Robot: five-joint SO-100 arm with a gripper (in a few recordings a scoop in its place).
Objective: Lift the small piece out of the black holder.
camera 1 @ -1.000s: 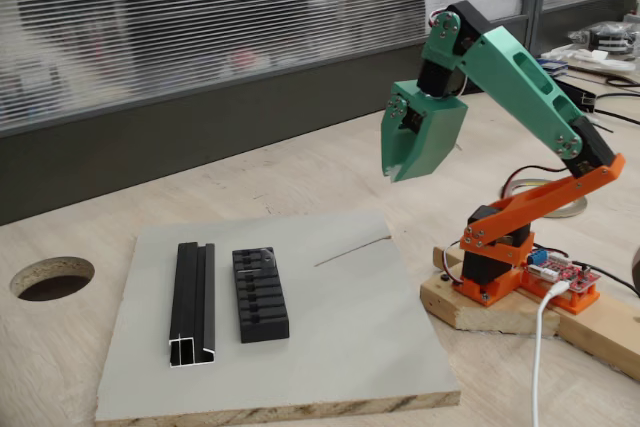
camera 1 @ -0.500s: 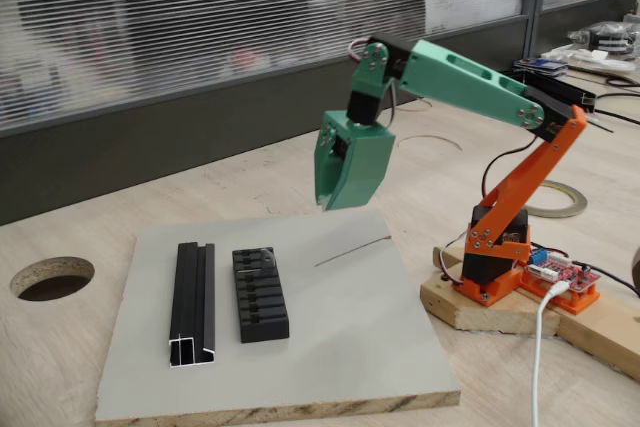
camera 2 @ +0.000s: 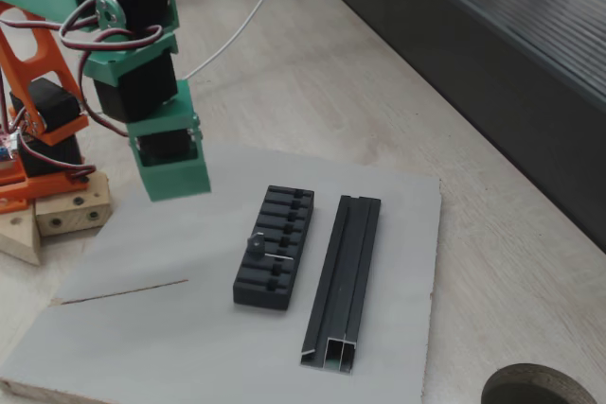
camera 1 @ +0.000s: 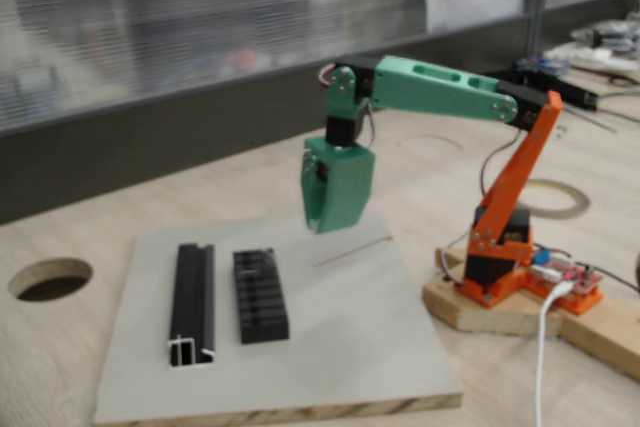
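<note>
Above the grey board (camera 1: pixel 350 337), the end effector (camera 1: pixel 318 225) hangs clear of the black holder (camera 2: pixel 275 245), presumably lining up its descent; it is nearly shut. The small piece (camera 2: pixel 278 256) sits in a holder slot

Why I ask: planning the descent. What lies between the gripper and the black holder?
Nothing: in both fixed views only bare grey board separates the gripper from the black holder.
</note>
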